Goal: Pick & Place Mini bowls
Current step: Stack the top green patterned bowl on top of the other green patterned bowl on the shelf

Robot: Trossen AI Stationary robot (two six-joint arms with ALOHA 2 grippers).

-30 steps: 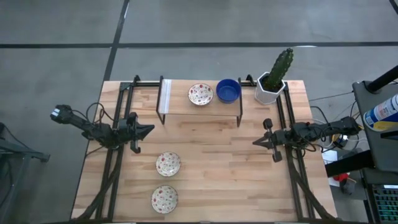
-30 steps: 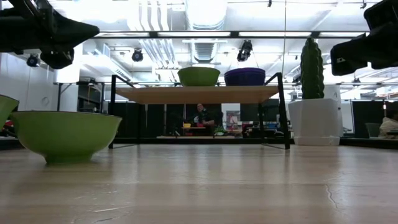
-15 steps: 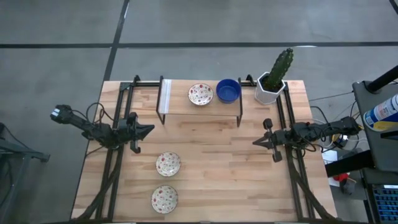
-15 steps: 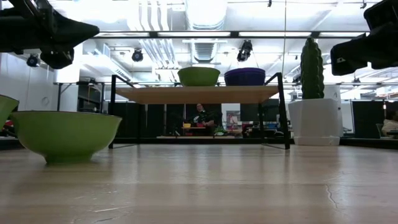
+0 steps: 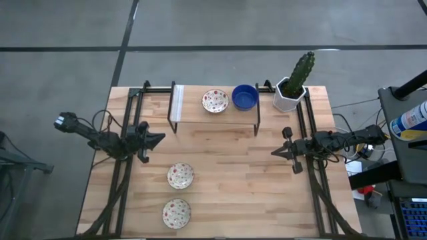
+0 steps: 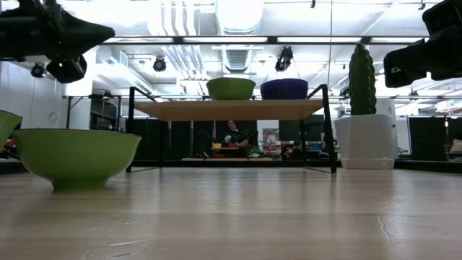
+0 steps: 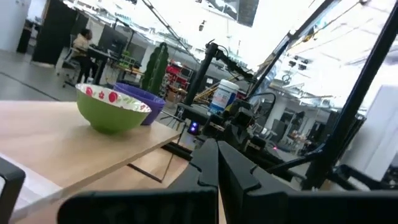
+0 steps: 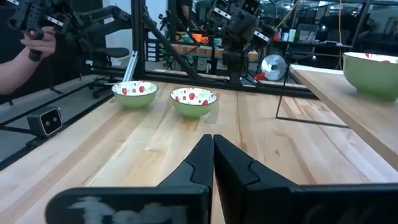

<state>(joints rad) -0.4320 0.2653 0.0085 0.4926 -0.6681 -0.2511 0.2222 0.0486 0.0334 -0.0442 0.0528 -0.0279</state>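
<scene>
No readable writing anywhere. Left gripper (image 5: pixel 159 139) and right gripper (image 5: pixel 274 153) are hovering, jaws closed, empty. Two speckled bowls (image 5: pixel 180 176) are sitting on the tabletop (image 5: pixel 227 193); a speckled bowl and blue bowl (image 5: pixel 245 97) are on the shelf (image 5: pixel 193 113).

On the pale wood shelf (image 5: pixel 193 112) near the top centre of my overhead view, I see a cream bowl (image 5: pixel 215 101) speckled red beside a solid cobalt blue bowl (image 5: pixel 245 97). At lower centre sit two more cream speckled bowls (image 5: pixel 180 175) (image 5: pixel 177 213), green outside. A green cactus (image 5: pixel 299 72) stands in a white pot (image 5: pixel 287 97).
</scene>
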